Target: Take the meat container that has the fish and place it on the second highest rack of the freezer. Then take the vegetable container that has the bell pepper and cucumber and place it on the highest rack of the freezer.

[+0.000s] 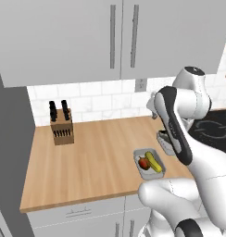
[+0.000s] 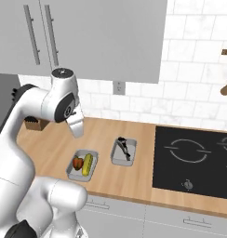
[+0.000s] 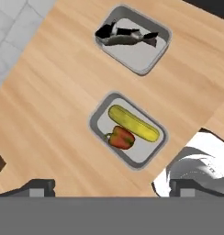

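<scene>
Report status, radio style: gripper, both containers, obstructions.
Gripper open, empty, above counter. Fish container and vegetable container both on counter, untouched. Nothing in the way.

Wood counter [image 1: 96, 157], grey cabs [image 1: 87, 37], white tile wall [image 2: 190, 69], prob. cooktop [image 2: 194, 162]

surface: light wooden tabletop [image 1: 96, 157] | far left: wooden knife block with black handles [image 1: 61, 126] | near right: grey tray holding red bell pepper and yellow-green cucumber [image 2: 82, 166] | just right of it, apart: grey tray holding dark fish [image 2: 123, 152] | far right: black inset cooktop [image 2: 194, 162]
</scene>
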